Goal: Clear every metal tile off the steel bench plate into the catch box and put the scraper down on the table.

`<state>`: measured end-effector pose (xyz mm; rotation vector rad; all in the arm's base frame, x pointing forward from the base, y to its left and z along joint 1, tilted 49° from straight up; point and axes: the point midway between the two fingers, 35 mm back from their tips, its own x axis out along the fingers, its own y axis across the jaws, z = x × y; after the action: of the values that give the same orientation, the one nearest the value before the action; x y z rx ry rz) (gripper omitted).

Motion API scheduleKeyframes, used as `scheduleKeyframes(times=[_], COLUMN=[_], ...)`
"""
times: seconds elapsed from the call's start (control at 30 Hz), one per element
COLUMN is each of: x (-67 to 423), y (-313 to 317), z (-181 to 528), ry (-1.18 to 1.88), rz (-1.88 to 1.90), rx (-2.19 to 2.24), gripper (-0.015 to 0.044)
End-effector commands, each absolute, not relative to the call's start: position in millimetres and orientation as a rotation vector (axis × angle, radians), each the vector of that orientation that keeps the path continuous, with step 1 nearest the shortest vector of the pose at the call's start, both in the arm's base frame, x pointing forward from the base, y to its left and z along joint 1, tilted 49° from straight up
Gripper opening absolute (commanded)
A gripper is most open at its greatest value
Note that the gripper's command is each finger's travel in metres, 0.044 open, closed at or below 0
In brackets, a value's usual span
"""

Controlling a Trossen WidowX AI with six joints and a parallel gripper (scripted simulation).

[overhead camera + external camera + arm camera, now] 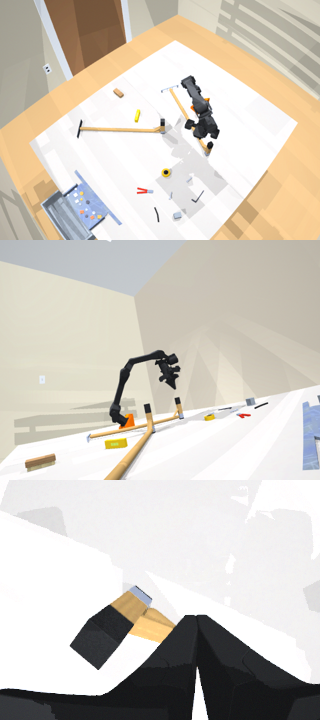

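Observation:
The long scraper with the flat black blade (79, 128) lies on the table; its wooden handle (116, 129) (128, 459) ends in an upright black-capped grip (162, 122) (147, 409). A second long tool (179, 103) (134, 428) has a toothed metal head; its upright grip (209, 146) (177, 402) (106, 630) stands left of the fingertips in the wrist view. My gripper (175, 388) (195, 624) is shut and empty, above that grip, touching nothing. Several metal tiles (81, 193) (81, 211) lie on the blue steel plate (97, 202). The grey catch box (51, 199) adjoins it.
A brown brush (118, 92) (40, 461) and yellow level (137, 115) (116, 443) lie near the scraper. A tape roll (165, 172) (209, 417), red pliers (142, 190) (243, 415), hex key (199, 197), black rod (156, 214) and grey block (177, 215) (250, 401) lie around the table.

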<state>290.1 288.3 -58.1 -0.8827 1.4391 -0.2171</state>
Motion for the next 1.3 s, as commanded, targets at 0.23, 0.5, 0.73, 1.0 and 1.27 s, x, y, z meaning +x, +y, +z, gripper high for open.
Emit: scheduleKeyframes(times=[0.23, 0.5, 0.73, 1.0, 1.27], x=[336.3, 367.4, 392.7, 418.9, 441.8], y=[268.4, 249.8, 230.3, 204.4, 175.0], z=[-25.7, -1.4, 21.1, 48.1, 76.3], ry=[1.381, 1.335, 1.293, 1.243, 1.193], rz=[-0.237, -0.264, -0.295, -0.338, -0.388], rx=[-0.811, -0.760, -0.719, -0.676, -0.637], gripper=[0.0000, 0.0000, 0.0000, 0.0000, 0.0000])
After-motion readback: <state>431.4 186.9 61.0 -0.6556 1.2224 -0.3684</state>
